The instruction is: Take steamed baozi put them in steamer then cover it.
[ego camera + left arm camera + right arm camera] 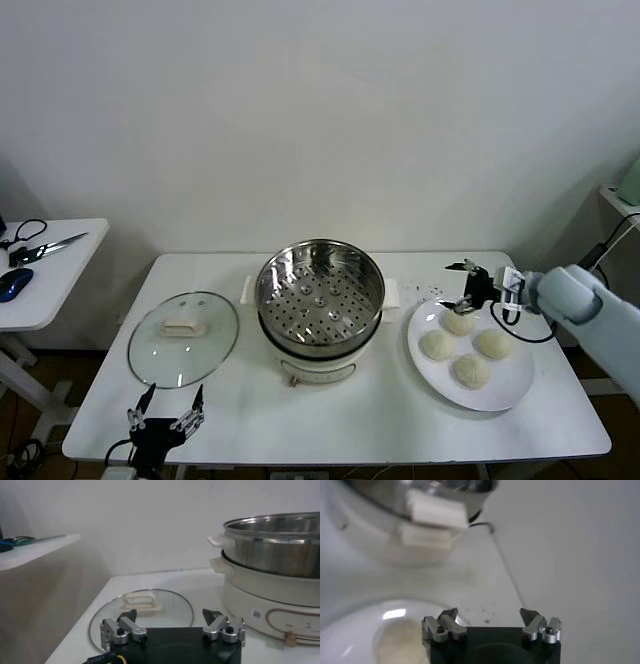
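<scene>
The steamer (pixel 320 290) stands uncovered at the table's middle, its perforated tray bare. Several cream-white baozi (pixel 459 322) lie on a white plate (pixel 512 388) to its right. My right gripper (pixel 463 285) hovers open just behind the plate's far edge, holding nothing; its wrist view shows one baozi (pixel 397 640) below and beside the open gripper (pixel 489 612), with the steamer's side handle (pixel 437 510) beyond. The glass cover (pixel 183 338) lies flat to the left of the steamer. My left gripper (pixel 165 412) waits open at the table's front edge, facing the cover (pixel 142 611) and the steamer (pixel 275 555).
The white table (pixel 300 425) ends close in front of the left gripper. A side table on the far left carries scissors (pixel 45 245) and a blue mouse (pixel 15 283). A wall stands behind, and a black cable hangs by the right arm.
</scene>
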